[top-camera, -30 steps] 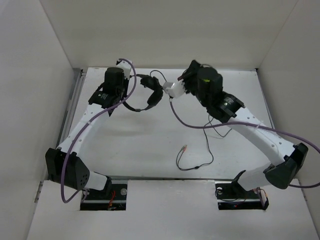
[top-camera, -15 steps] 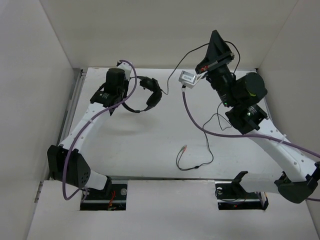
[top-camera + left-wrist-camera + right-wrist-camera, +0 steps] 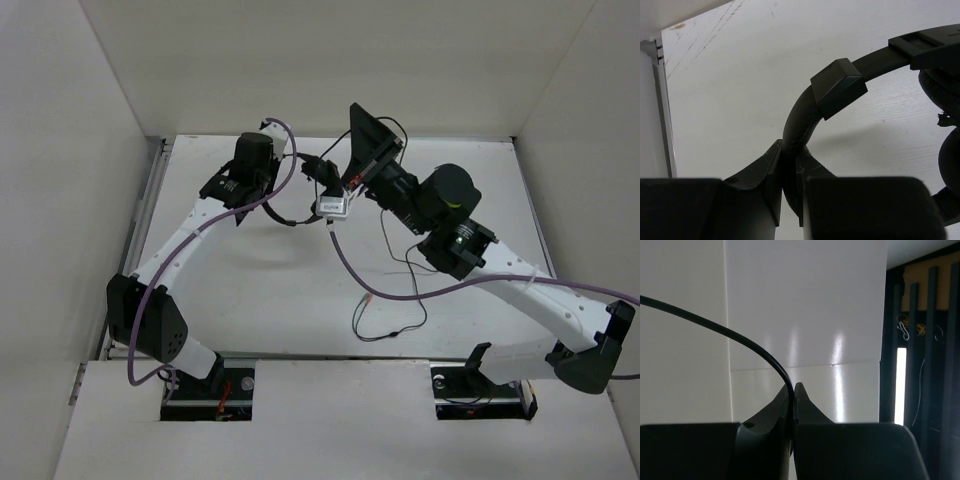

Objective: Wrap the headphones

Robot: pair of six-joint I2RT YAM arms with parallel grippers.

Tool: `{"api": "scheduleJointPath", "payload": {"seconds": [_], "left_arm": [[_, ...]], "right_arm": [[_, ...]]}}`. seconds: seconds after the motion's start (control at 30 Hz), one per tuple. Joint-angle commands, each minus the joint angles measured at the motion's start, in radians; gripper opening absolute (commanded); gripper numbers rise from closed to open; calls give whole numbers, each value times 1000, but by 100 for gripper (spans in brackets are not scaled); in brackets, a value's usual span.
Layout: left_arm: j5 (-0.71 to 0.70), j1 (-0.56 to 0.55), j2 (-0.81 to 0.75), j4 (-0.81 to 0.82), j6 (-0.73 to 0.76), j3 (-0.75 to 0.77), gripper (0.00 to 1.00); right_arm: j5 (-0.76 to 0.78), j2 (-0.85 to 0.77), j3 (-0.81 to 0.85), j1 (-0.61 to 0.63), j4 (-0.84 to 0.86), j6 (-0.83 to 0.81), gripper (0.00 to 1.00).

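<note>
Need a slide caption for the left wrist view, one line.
Left gripper clamped on the headphones at the headband, over the white table.

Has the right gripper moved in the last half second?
Yes. The right gripper swung left, away from the back-right corner of the table and toward the headphones, cable pinched.

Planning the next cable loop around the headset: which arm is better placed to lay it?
Right, probably. The right tool is shut on the cable, raised off the table; the left tool is clamped on the headphones, better kept as anchor.
</note>
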Motion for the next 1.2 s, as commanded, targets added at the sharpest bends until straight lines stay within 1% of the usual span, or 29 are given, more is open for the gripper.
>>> {"api": "scheduleJointPath", "payload": {"seconds": [0.0, 0.07, 0.13, 0.27, 0.37, 0.5, 0.8, 0.87, 1.03, 1.17], "left_arm": [[19, -32, -24, 39, -7, 90, 0], [33, -65, -50, 39, -2, 94, 0], [53, -100, -88, 39, 5, 91, 0], [110, -154, -163, 37, 31, 75, 0], [152, -181, -214, 37, 48, 68, 0], [228, -206, -258, 25, 60, 84, 0], [370, -238, -286, -24, 61, 192, 0], [401, -234, -294, -35, 57, 226, 0], [416, -203, -315, -38, 51, 274, 0], [436, -185, -323, -38, 31, 306, 0]], "right_arm": [[-24, 16, 30, 15, 78, 16, 0], [-35, 35, 50, -16, 83, 50, 0], [-46, 53, 77, -80, 83, 100, 0], [-67, 92, 123, -201, 66, 241, 0], [-81, 116, 139, -260, 46, 327, 0], [-101, 142, 160, -300, -9, 449, 0], [-121, 220, 252, -339, -175, 722, 0], [-129, 233, 266, -364, -209, 812, 0], [-190, 230, 284, -441, -307, 1109, 0], [-250, 199, 222, -453, -356, 1268, 0]]}}
